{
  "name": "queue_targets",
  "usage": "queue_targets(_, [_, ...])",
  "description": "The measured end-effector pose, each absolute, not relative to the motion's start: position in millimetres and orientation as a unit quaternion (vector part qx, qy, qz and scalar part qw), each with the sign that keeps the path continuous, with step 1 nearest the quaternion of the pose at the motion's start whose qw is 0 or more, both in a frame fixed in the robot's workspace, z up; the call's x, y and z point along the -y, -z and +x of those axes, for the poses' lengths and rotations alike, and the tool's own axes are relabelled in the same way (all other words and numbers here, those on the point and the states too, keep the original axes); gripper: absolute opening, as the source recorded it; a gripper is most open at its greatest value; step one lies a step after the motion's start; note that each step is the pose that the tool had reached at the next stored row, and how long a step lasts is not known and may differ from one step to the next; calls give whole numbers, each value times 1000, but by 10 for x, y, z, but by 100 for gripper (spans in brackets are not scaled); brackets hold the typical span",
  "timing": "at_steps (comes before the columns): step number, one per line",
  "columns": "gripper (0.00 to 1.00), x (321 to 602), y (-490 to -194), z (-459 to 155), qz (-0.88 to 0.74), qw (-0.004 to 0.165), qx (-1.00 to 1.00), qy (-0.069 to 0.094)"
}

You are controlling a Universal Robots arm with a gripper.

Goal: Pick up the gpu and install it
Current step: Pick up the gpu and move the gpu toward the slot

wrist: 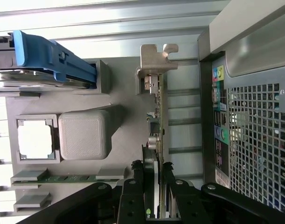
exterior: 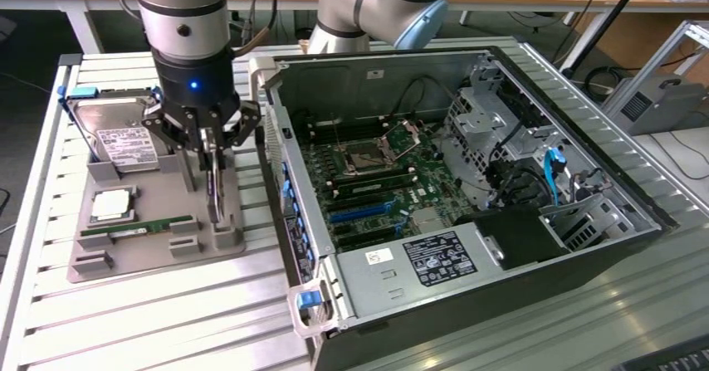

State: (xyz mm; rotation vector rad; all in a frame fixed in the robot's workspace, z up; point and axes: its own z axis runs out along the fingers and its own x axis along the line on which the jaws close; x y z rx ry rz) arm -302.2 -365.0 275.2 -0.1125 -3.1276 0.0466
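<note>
GPU (exterior: 215,198) stands on edge at the gray holder tray (exterior: 155,256), just beside the open computer case (exterior: 388,60), clamped by the gripper (exterior: 207,159). The wrist view adds its silver end bracket (wrist: 154,60) and fingers (wrist: 132,186) pressing both faces. The exterior view shows the hard drive (exterior: 119,139) and RAM stick (exterior: 139,228) on the tray.

Fig. The gpu (exterior: 214,192): a thin flat card standing on its long edge, clamped between the jaws. Edge-on in the wrist view, it shows a green board, a black cooler on one face and a silver end bracket (wrist: 154,60) with a hooked tab. It sits at the grey holder (exterior: 144,251) on the tabletop (exterior: 166,321), just beside the open computer case (exterior: 332,305).
</note>
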Motion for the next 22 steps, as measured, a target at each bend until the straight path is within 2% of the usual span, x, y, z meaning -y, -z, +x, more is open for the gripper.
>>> queue_targets(22, [27,3650,-2833,-3022,-36,6,999,-15])
